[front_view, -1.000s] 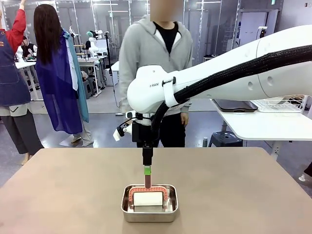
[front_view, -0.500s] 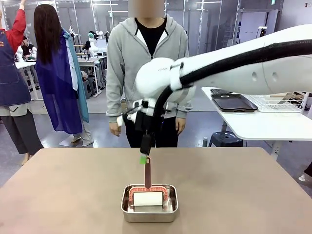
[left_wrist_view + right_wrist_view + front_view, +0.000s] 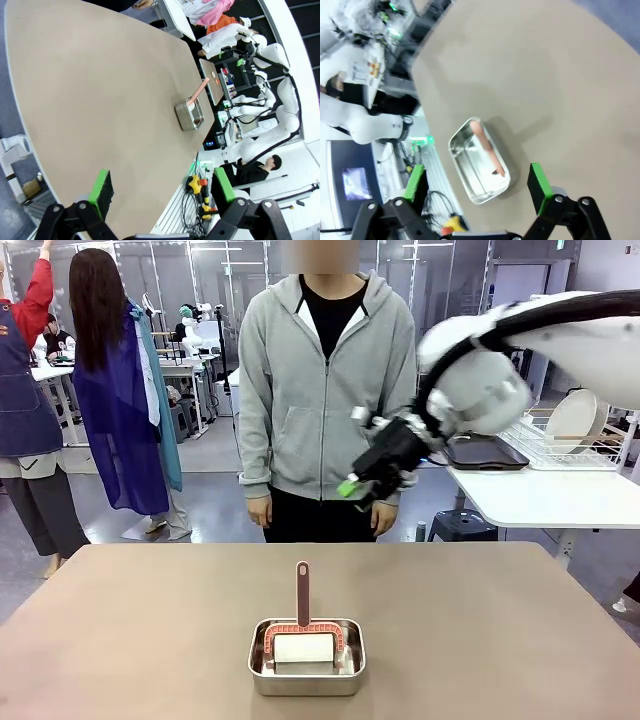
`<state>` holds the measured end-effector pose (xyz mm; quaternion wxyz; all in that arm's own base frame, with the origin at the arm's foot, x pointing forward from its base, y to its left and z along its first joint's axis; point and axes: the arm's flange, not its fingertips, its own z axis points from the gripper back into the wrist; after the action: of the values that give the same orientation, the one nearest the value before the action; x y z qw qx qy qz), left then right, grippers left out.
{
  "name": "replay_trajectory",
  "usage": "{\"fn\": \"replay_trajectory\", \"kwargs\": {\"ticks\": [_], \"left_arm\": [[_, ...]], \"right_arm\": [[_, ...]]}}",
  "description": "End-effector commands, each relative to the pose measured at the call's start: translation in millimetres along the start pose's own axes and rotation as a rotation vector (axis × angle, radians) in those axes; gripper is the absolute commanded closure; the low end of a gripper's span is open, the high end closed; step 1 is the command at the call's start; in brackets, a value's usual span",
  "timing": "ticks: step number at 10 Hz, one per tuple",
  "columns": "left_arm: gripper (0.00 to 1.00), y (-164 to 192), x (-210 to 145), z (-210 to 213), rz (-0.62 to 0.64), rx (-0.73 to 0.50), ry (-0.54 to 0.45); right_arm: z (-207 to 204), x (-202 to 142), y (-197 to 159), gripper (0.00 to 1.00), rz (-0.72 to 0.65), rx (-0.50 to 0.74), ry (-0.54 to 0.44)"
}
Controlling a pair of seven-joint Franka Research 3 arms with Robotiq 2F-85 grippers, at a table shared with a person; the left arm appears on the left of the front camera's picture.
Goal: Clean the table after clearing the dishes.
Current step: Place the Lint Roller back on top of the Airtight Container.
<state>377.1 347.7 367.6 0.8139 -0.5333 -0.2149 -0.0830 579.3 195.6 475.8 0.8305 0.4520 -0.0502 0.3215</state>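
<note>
The beige table point(image 3: 140, 640) holds a rectangular steel pan point(image 3: 307, 668) near its front edge. In the pan lies a white roller in a pink frame, its pink handle point(image 3: 302, 592) standing upright. My right gripper point(image 3: 362, 483) hangs open and empty in the air, above and to the right of the pan. The right wrist view looks down on the pan point(image 3: 479, 170) between the open gripper point(image 3: 477, 181) fingers. My left gripper point(image 3: 162, 186) is open and empty, far from the pan point(image 3: 190, 115). A white plate point(image 3: 572, 418) of the dishes stands in the wire rack.
A person in a grey hoodie point(image 3: 325, 380) stands at the table's far edge, hands down. At the right, a white side table point(image 3: 540, 495) carries a dark tray point(image 3: 487, 452) and the wire rack point(image 3: 590, 452). Other people stand far off at the left.
My right gripper has left the top of the pink handle and swung up and to the right. The handle stays upright in the pan. The person has shifted slightly right.
</note>
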Motion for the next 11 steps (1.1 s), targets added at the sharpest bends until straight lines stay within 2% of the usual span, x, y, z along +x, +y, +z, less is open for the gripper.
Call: {"fn": "replay_trajectory", "kwargs": {"ticks": [1, 2, 4, 5, 7, 8, 11], "left_arm": [[0.00, -4, -4, 2, 0.001, 0.005, 0.009], [0.00, -4, -4, 2, 0.001, 0.005, 0.009], [0.00, -4, -4, 2, 0.001, 0.005, 0.009], [0.00, -4, -4, 2, 0.001, 0.005, 0.009], [0.00, -4, -4, 2, 0.001, 0.005, 0.009], [0.00, -4, -4, 2, 0.001, 0.005, 0.009], [0.00, -4, -4, 2, 0.001, 0.005, 0.009]], "right_arm": [[37, -76, -27, 0.00, -0.165, 0.103, -0.113], [56, -102, -50, 0.00, -0.256, 0.128, -0.181], [73, -141, -87, 0.00, -0.275, 0.246, -0.283], [77, -152, -97, 0.00, -0.285, 0.227, -0.279], [93, -183, -104, 0.00, -0.297, 0.220, -0.367], [90, -167, -109, 0.00, -0.333, 0.219, -0.284], [90, -167, -109, 0.00, -0.333, 0.219, -0.284]]}}
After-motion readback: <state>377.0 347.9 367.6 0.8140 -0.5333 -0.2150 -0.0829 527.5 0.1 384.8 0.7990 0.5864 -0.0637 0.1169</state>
